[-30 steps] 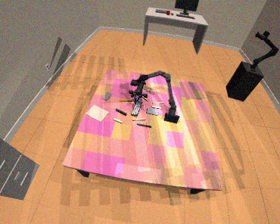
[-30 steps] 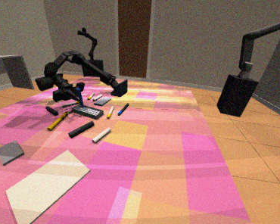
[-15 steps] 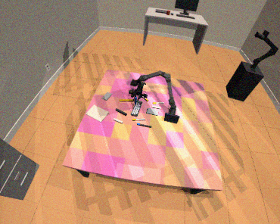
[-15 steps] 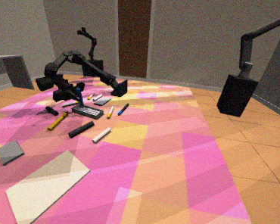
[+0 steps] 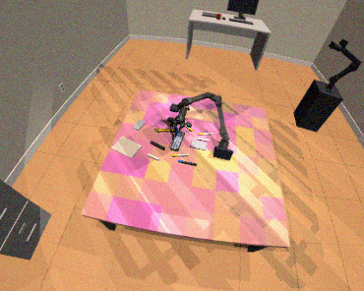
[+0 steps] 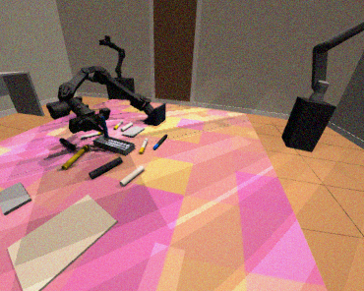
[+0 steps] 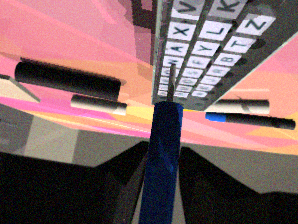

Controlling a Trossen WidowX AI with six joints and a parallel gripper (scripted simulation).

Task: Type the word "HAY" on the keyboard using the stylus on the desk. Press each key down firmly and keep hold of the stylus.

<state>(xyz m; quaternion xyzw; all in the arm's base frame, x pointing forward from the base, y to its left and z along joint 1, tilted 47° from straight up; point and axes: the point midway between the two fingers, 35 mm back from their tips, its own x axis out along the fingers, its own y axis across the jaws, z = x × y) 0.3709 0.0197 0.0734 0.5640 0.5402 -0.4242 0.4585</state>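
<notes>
Top view: tool (image 5: 176, 129) poised over keyboard (image 5: 176, 143) at centre of the patterned tabletop (image 5: 195, 206), among scattered markers. Exterior view: upper left, blue stylus (image 6: 103, 124) clamped in the tool, slanting down to the keyboard's (image 6: 114, 145) far edge. Wrist view: stylus (image 7: 162, 150) tip at the key column's left edge, near A. Mid-typing, probably; exact key unclear. Next: firm press, then lift, grip kept.

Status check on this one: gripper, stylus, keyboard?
Gripper shut on blue stylus. Tip over the keyboard, near the A key; contact unclear. Nothing blocking the keys.
</notes>
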